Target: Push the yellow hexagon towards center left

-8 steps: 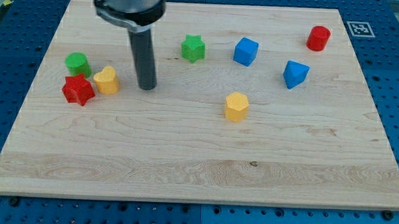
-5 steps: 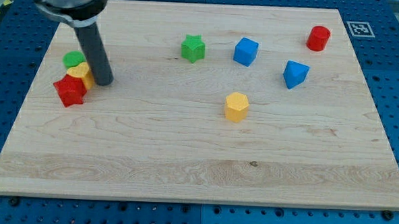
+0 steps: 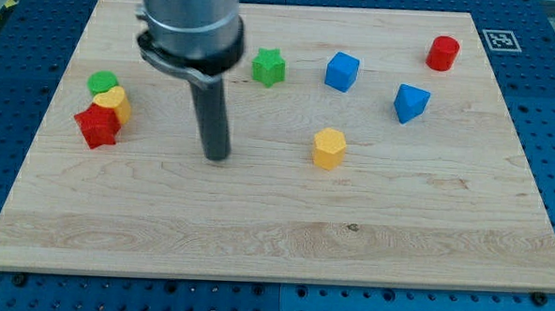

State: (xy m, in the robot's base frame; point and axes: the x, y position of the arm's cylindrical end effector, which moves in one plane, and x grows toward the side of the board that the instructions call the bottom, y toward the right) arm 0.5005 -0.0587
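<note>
my tip [image 3: 217, 157] rests on bare wood left of centre, touching no block. at the frame's left edge a green block [image 3: 102, 81], a yellow block [image 3: 113, 102] and a red block [image 3: 96, 126] huddle together. the yellow hexagon [image 3: 328, 147] sits right of my tip, well apart, a green star [image 3: 269, 67] above.
</note>
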